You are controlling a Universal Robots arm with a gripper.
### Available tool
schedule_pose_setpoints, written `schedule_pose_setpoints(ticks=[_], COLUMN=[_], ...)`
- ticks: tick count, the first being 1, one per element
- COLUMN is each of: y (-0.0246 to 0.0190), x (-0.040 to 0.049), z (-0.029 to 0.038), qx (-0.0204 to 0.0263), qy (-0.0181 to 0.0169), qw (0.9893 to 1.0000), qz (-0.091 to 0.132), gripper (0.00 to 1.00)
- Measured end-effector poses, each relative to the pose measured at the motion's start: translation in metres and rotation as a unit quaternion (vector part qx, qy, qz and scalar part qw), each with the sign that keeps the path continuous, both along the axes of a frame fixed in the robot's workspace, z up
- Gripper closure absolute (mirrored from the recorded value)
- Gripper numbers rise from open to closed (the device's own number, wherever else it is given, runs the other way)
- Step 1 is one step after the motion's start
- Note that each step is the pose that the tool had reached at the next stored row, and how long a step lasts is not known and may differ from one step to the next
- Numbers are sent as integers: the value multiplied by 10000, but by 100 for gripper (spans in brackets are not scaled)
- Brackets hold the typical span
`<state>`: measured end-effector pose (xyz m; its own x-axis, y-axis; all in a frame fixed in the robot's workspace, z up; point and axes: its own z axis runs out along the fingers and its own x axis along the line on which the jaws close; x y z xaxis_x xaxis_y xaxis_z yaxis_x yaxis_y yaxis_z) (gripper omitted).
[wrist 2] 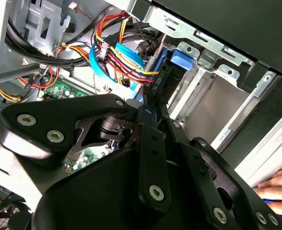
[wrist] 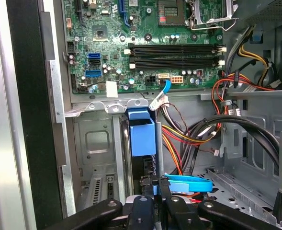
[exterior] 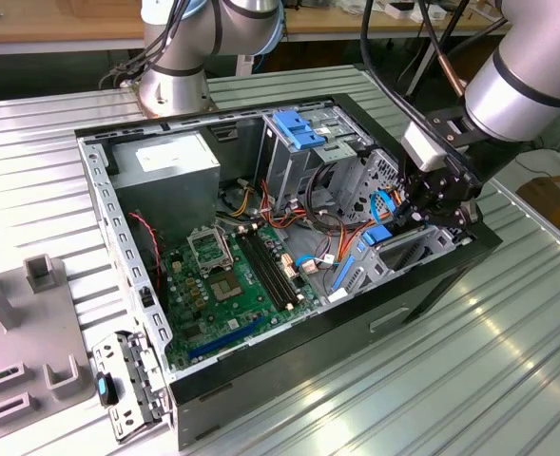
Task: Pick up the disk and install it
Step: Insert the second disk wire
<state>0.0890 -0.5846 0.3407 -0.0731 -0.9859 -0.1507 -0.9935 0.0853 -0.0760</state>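
The disk [wrist: 143,136] stands on edge in the lower drive bay of the open computer case [exterior: 99,199], seen edge-on with its blue carrier rail toward the motherboard. My gripper [wrist: 153,184] is shut on the disk's near edge, one black finger on each side. In the second wrist view the gripper [wrist 2: 148,103] reaches to the disk [wrist 2: 181,57], which sits between the bay's metal walls. In the exterior view the gripper [exterior: 415,211] is down inside the case's front corner, at the exterior view's right, beside the disk's blue rail [exterior: 376,237].
Bundles of red, orange and black cables [wrist: 198,134] and a blue flat cable [wrist: 188,182] lie beside the bay. The motherboard [exterior: 232,275] covers the case floor. A tall metal bay with a blue bracket [exterior: 299,128] stands behind. A person's hand [wrist 2: 279,191] rests outside the case.
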Motion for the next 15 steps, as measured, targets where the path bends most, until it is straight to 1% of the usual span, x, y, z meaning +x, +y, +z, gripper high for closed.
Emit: schedule_pose_setpoints(ticks=[4, 5, 6, 7, 10, 11, 13, 15], y=[0, 0, 0, 0, 0, 0, 0, 0], x=[0, 0, 0, 1, 6, 7, 9, 9], z=[-3, -4, -5, 4, 44, 88, 133, 143], qx=[1, 2, 3, 0, 1, 1, 1, 3], qy=[0, 0, 0, 0, 0, 0, 0, 0], qw=[10000, 10000, 10000, 10000, 10000, 10000, 10000, 10000], qz=[0, 0, 0, 0, 0, 0, 0, 0], gripper=[84, 83, 76, 76, 76, 76, 76, 76])
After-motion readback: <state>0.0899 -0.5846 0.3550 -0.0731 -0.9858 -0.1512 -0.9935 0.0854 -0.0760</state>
